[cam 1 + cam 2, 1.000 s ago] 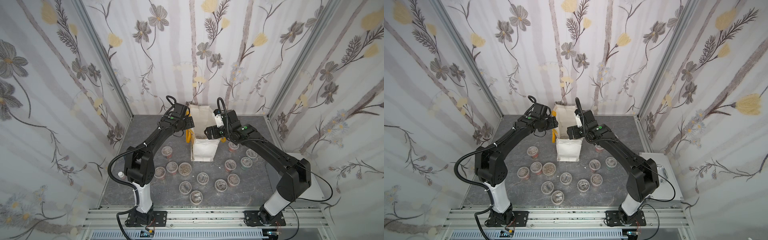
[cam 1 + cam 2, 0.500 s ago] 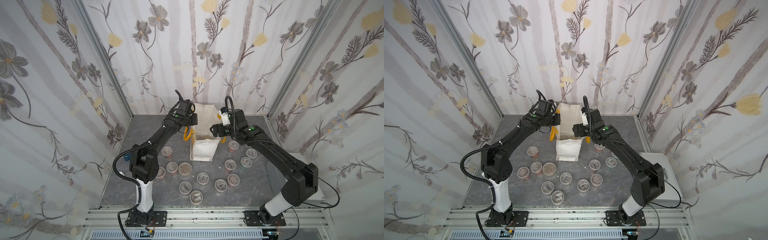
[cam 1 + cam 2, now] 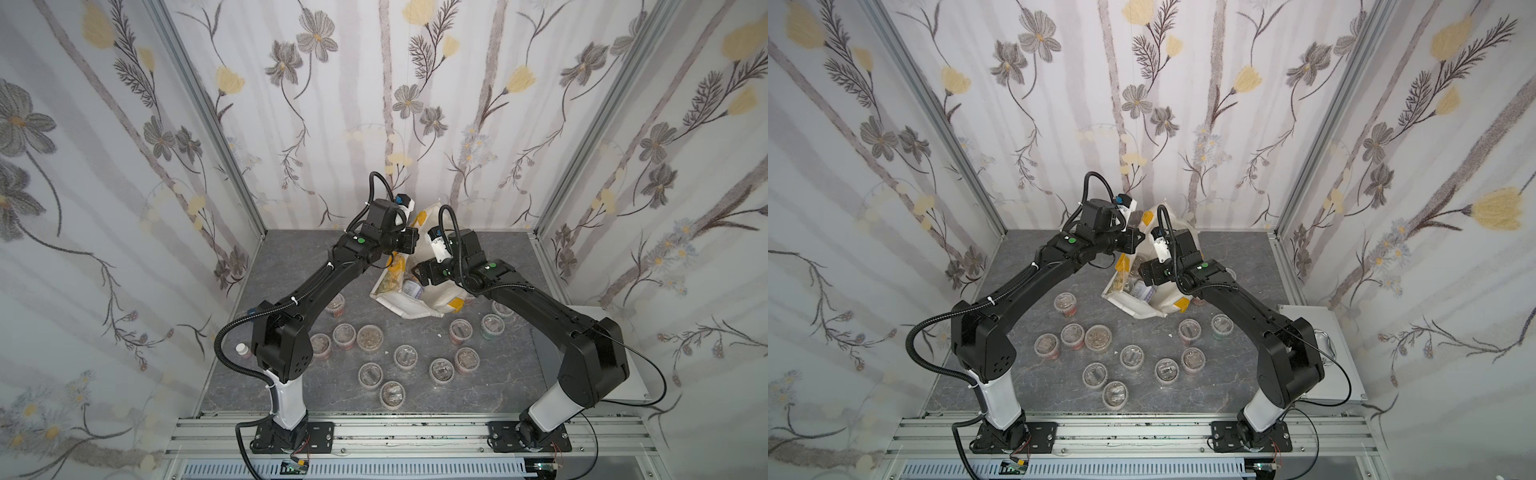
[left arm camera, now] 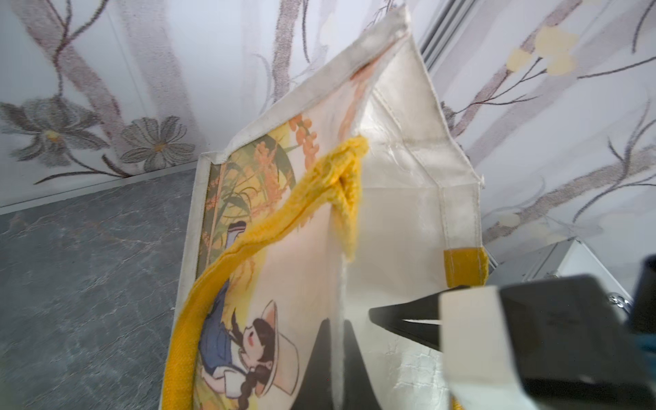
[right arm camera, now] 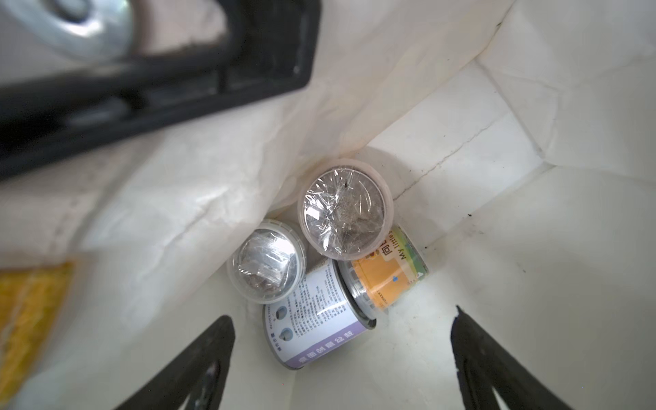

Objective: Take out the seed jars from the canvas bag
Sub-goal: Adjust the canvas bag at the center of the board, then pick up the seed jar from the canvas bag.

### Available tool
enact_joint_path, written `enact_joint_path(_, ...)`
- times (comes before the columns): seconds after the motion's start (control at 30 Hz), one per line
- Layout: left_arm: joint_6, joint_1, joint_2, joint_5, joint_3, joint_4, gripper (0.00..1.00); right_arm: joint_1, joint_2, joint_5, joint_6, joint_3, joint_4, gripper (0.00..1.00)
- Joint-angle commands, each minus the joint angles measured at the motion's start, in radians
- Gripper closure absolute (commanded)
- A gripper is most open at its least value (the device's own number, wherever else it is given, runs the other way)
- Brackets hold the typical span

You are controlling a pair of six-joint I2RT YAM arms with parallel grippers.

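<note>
The canvas bag (image 3: 432,297) (image 3: 1156,305) stands tilted and pulled out of shape at the back middle of the table. My left gripper (image 3: 409,243) (image 4: 337,328) is shut on the bag's (image 4: 401,198) cloth rim. My right gripper (image 3: 419,274) (image 5: 342,314) is open inside the bag's mouth, above the contents. At the bottom lie two seed jars with clear lids (image 5: 346,213) (image 5: 266,261), resting on a purple-labelled seed jar and an orange-labelled seed jar on their sides. Several seed jars (image 3: 370,337) (image 3: 1098,336) stand on the table in front.
A silver metal case (image 3: 1320,361) lies at the right edge behind my right arm. A small white-capped bottle (image 3: 241,350) stands by the left arm's base. Patterned walls close in the back and both sides.
My left gripper has shut on the bag's rim and lifted it. The bag has gone from upright to tilted. My right gripper has stayed at the bag's mouth.
</note>
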Motion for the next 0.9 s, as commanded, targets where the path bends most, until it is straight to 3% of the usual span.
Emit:
enact_joint_path(0.0, 0.013, -0.006, -0.018, 0.052, -0.006, 0.141, 1.0, -0.005, 0.028, 0.026, -0.009, 0.007, 0.066, 0.08)
enact_joint_path(0.23, 0.014, -0.015, -0.009, 0.162, -0.013, 0.205, 1.0, -0.009, 0.09, -0.014, 0.013, 0.014, 0.121, 0.08)
enact_joint_path(0.57, -0.013, -0.016, 0.021, 0.228, -0.011, 0.252, 1.0, -0.011, 0.173, -0.11, 0.177, -0.003, 0.277, 0.04)
enact_joint_path(0.87, 0.024, -0.009, 0.021, 0.234, -0.011, 0.259, 1.0, -0.036, 0.152, -0.266, 0.236, -0.182, 0.542, 0.1)
